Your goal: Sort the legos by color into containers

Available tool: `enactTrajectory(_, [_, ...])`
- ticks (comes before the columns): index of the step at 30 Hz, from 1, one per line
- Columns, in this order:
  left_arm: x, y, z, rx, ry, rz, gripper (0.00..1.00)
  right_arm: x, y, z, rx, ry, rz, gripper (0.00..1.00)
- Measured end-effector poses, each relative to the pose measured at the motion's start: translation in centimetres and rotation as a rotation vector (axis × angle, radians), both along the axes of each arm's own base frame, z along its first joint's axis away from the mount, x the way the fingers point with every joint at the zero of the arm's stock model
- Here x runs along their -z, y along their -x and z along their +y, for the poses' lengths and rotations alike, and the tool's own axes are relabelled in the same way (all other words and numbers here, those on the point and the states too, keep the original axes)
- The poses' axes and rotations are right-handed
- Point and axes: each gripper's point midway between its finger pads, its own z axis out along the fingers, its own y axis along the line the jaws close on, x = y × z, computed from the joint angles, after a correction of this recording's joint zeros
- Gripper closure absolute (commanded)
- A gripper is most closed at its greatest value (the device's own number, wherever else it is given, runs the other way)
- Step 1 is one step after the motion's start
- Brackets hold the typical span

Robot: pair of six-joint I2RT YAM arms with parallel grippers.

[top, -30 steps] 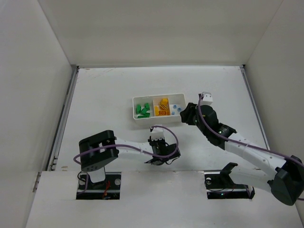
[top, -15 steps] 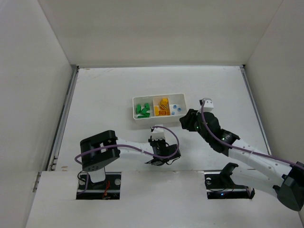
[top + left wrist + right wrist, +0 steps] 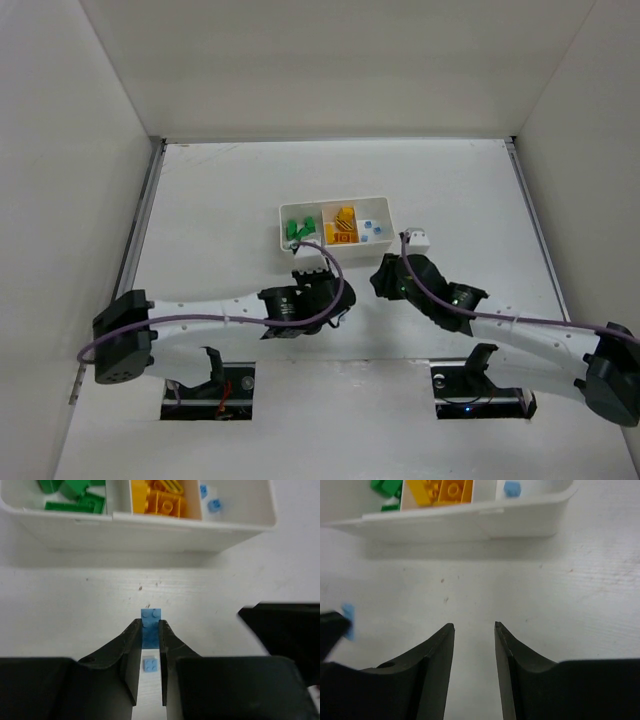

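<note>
Clamping blue lego (image 3: 150, 615) in left gripper (image 3: 150, 627), just short of tray (image 3: 150, 530) wall, over second blue lego (image 3: 150, 664) on table (image 3: 75, 595). Right gripper (image 3: 474, 626) close alongside on right, fingers spread, empty, facing tray.

In the left wrist view the tray (image 3: 150, 532) runs off the top edge, so the green legos (image 3: 75, 495), the yellow-orange legos (image 3: 162, 500) and the pale blue legos (image 3: 216, 504) show only in part. The blue brick (image 3: 150, 615) pinched in the left tool (image 3: 149, 626) has its lower part masked by the fingers (image 3: 131, 647). A dark blurred shape (image 3: 285, 630) is cut by the right edge. In the right wrist view a blue sliver (image 3: 348, 621) is out of focus and half covered (which brick it is, I cannot tell). From above, the tips of the right tool (image 3: 383, 281) are too small and dark to make out.
</note>
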Motion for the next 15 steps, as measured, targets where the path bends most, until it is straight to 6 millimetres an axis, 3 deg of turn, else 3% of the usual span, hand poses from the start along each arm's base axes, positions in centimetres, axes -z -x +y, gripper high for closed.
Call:
enactTrajectory(3, [-2.8,-1.2,-0.1,0.021,0.047,-0.052,0.89,1.6,1.5,0.6,-0.032,0.019,0.037,0.57])
enactTrajectory(6, [-4.3,-2.6,-0.9,0.06,0.068,-0.079,0.88,2.6,2.0,0.4,-0.024,0.027,0.058,0.58])
enactTrajectory(12, [-7.1,-7.5,-4.4,0.119,0.124,-0.109,0.85,2.9,2.5,0.4,-0.011,0.02,0.073,0.6])
enactTrajectory(15, [-7.5,-10.4,-6.5,0.146,0.141,-0.111,0.85,2.9,3.1,0.9,-0.028,0.011,0.078,0.6])
